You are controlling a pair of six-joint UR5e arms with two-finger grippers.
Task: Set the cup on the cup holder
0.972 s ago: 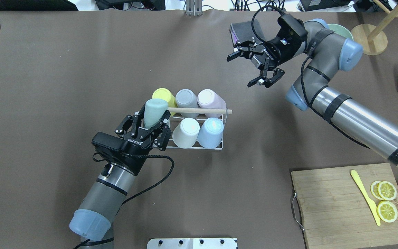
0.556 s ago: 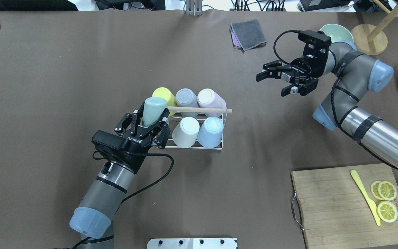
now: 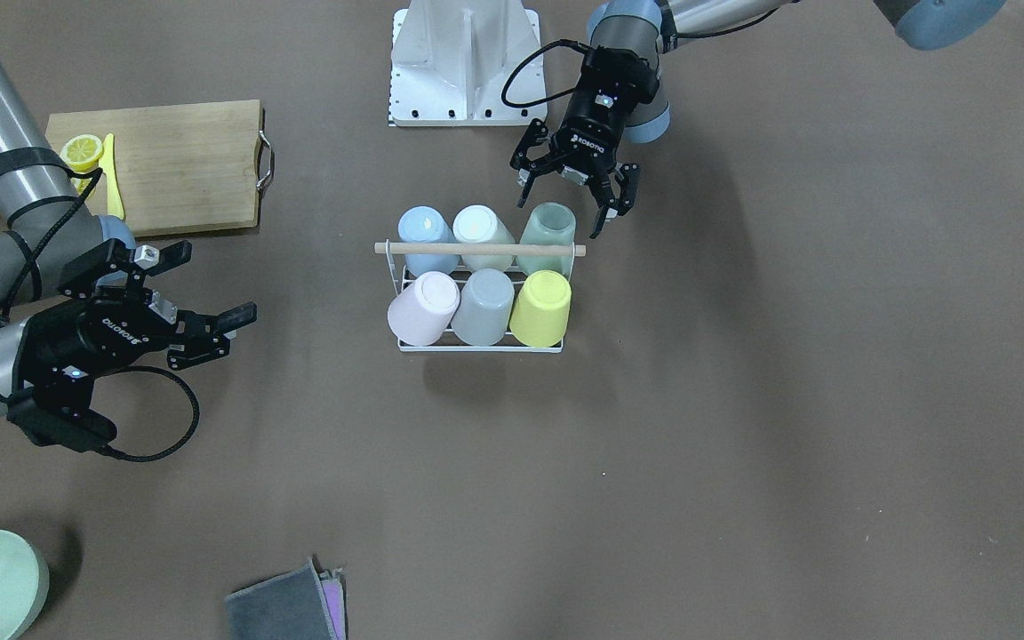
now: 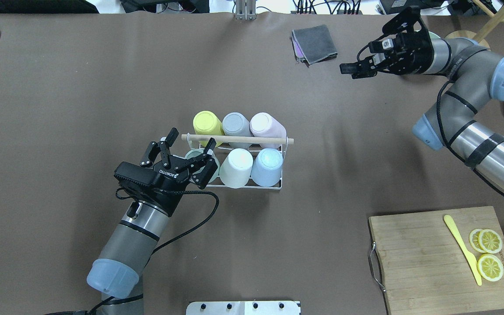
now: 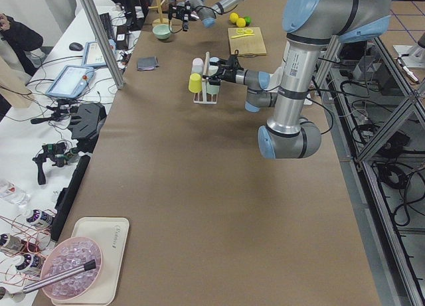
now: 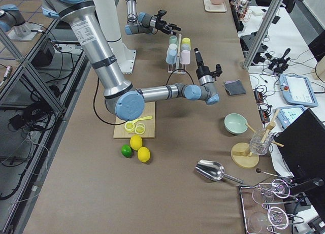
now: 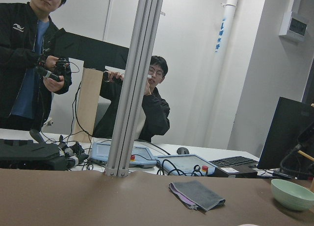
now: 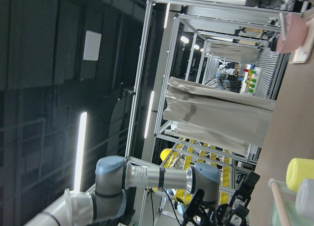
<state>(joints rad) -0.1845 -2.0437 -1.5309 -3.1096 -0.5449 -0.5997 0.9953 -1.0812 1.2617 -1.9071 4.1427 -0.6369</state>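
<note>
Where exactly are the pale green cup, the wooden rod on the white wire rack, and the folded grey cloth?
pale green plastic cup (image 3: 551, 220): front-facing view, upturned base.
light wooden rod handle (image 4: 239, 139): overhead view, mid-length.
folded grey cloth (image 4: 315, 43): overhead view, top face centre.

cup (image 3: 549, 227): pale green, mouth down on a prong, left end of the row nearer the robot | cup holder (image 3: 476, 249): white wire rack, wooden rod handle across top, standing level, mid-table
</note>
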